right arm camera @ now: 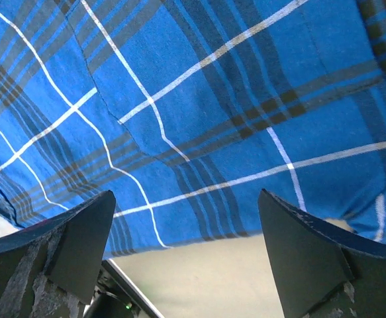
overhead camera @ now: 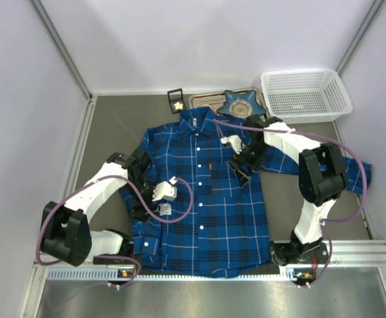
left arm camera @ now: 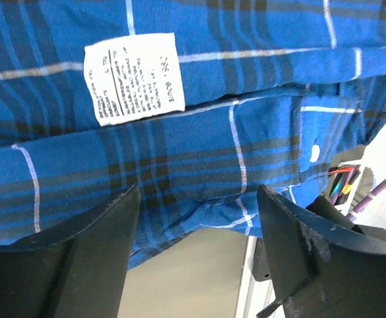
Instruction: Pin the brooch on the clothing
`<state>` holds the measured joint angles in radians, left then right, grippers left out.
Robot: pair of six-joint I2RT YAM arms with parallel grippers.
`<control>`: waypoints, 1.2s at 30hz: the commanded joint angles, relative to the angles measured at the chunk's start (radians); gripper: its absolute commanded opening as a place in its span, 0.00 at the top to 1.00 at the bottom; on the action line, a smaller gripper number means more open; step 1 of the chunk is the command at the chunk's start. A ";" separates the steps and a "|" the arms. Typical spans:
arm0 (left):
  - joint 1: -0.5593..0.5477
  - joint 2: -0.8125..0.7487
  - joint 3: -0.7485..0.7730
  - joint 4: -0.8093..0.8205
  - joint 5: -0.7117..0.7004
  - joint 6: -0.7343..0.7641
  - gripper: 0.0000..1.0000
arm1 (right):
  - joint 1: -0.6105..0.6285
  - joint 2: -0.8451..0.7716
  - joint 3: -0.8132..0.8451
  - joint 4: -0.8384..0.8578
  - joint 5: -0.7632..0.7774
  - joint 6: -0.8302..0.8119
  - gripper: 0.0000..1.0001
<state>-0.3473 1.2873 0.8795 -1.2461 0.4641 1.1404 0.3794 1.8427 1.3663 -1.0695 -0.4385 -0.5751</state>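
Your left pincer (left arm camera: 196, 199) and right pincer (right arm camera: 186, 199) both hang spread above the shirt (overhead camera: 206, 199). The brooch (overhead camera: 177, 104) lies at eleven o'clock from its collar.

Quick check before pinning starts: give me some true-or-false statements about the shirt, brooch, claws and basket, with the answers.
1. The shirt lies spread on the table, collar at the far side. True.
2. The brooch is pinned on the shirt. False: it sits in the small black box beyond the collar.
3. The left claw and the right claw are both open and empty, above the fabric. True.
4. The white basket stands at the far left. False: it is at the far right.
5. The left wrist view shows a white care label on the shirt. True.
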 commanded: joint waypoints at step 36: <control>0.912 0.470 0.536 -0.231 0.182 0.013 0.19 | -0.057 0.015 -0.118 0.157 0.331 0.069 0.16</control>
<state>0.5301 1.6829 1.3777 -1.1889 0.5079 1.0145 0.3573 1.8771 1.2762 -0.9417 -0.1947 -0.4713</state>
